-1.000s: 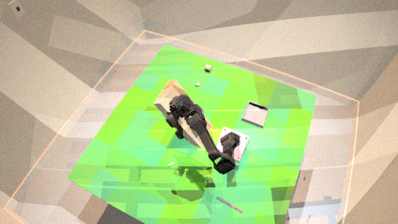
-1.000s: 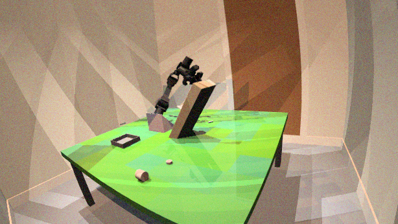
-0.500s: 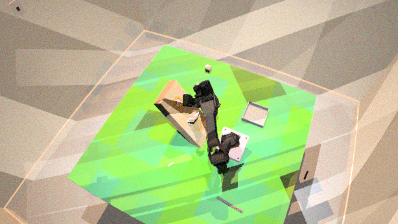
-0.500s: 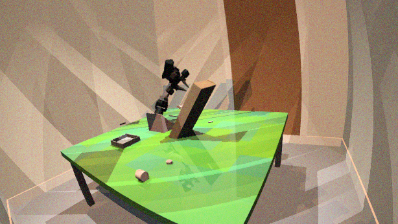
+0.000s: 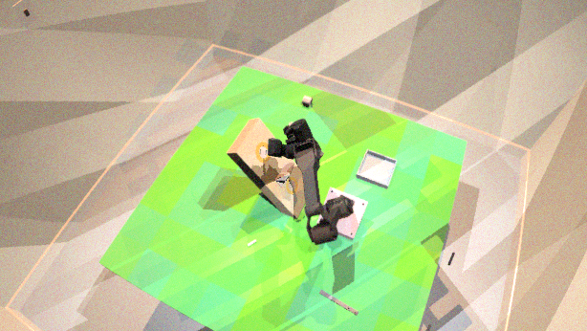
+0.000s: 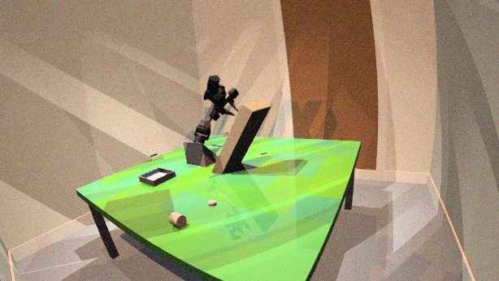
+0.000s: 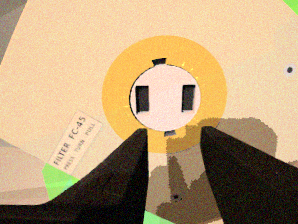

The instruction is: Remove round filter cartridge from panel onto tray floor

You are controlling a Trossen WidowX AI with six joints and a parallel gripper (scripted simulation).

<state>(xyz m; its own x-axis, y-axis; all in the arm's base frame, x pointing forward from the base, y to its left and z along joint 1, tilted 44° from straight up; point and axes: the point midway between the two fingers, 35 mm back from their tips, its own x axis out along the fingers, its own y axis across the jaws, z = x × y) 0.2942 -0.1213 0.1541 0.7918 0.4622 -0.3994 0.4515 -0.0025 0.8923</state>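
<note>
Hovering fingers (image 5: 269,149) (image 6: 236,112) apart, slotted cartridge (image 5: 263,152) (image 7: 165,98) flush in leaning panel (image 5: 249,139) (image 6: 236,136) (image 7: 65,55)

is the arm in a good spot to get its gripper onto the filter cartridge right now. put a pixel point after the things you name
Probably yes: the open gripper (image 7: 173,136) faces the filter cartridge (image 7: 165,98), nothing visible stands between them, and both slots show uncovered. The fingertips sit slightly off to one side, so it likely needs a small shift first.

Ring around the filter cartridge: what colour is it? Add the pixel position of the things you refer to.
Orange-yellow; the ring (image 5: 261,155) (image 7: 116,95) shows best in the wrist view.
</note>
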